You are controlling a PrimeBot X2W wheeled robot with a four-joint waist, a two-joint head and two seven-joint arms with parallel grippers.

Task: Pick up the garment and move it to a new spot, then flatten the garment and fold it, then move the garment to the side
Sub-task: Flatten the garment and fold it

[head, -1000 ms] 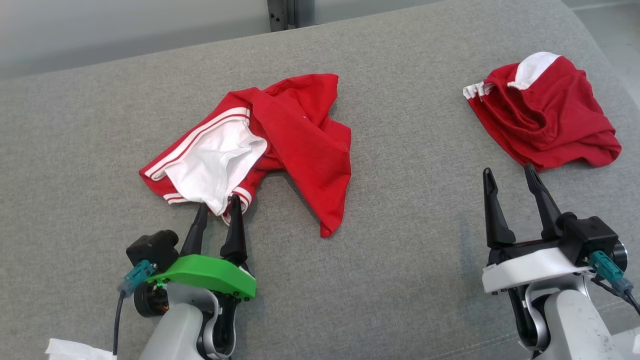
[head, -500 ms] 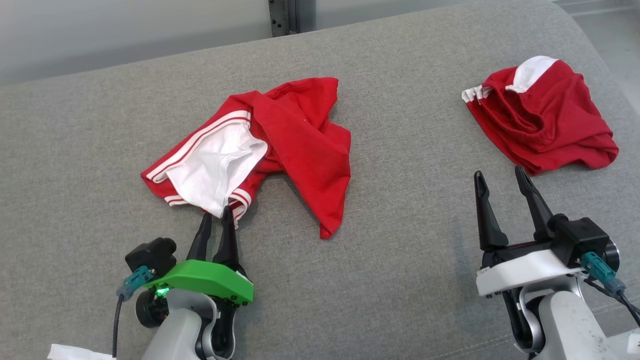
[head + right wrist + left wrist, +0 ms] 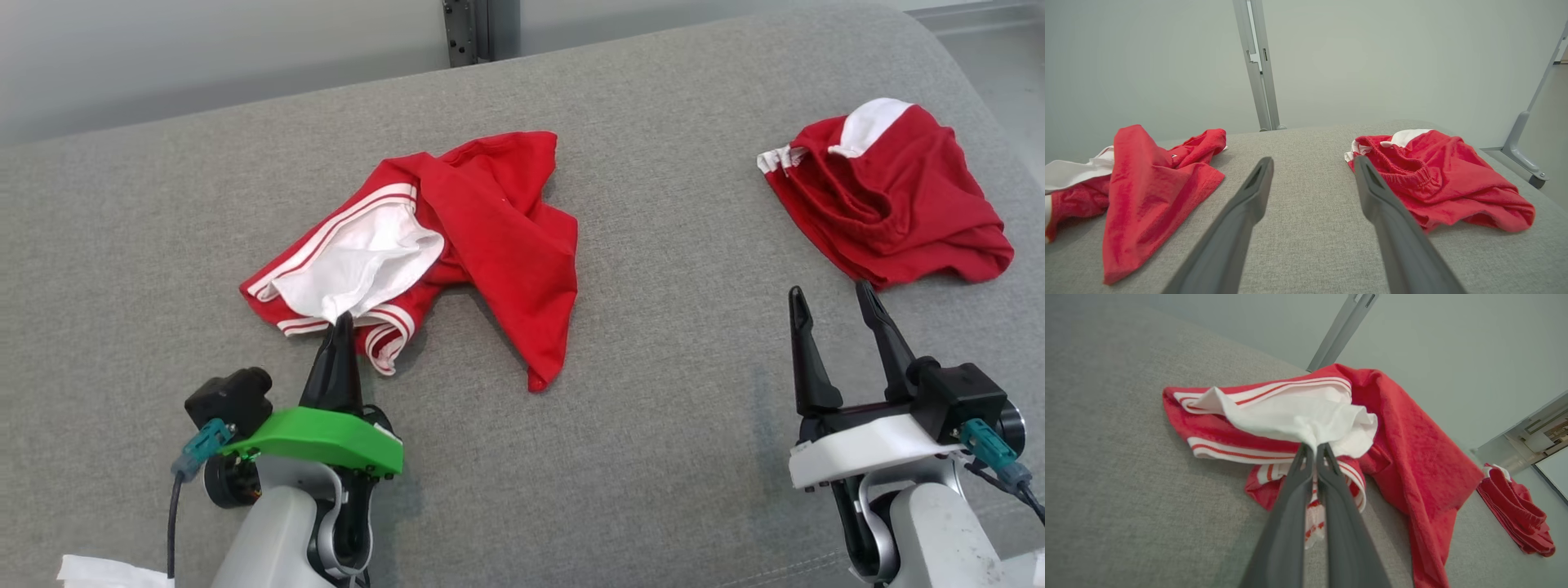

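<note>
A crumpled red fabric garment (image 3: 490,237), trimmed with white stripes and showing a white lining, is lying left of centre on a grey fabric-covered worktop (image 3: 653,457). The left gripper (image 3: 341,322), under a green cover (image 3: 318,441), is reaching its two dark fingers (image 3: 1289,506) to the garment's near edge. In the left wrist view those fingers are pressing together, pinching a fold of the white lining at their tips, with striped hem hanging just below. The right gripper (image 3: 829,292) is holding its fingers spread apart, gripping nothing, just short of a second bunched red garment (image 3: 890,204) lying well apart to the right.
</note>
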